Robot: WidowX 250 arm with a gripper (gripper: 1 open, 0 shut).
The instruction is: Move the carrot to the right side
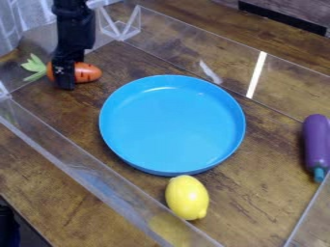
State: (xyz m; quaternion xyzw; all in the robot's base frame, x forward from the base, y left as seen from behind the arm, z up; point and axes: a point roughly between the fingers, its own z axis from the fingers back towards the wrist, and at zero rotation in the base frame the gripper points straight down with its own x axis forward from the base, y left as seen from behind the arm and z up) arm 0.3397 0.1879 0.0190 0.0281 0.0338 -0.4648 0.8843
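Black gripper (64,79) is down over the little orange toy carrot (83,71) with jaws closed around it, carrot lying far left of the round blue plastic plate (173,123).
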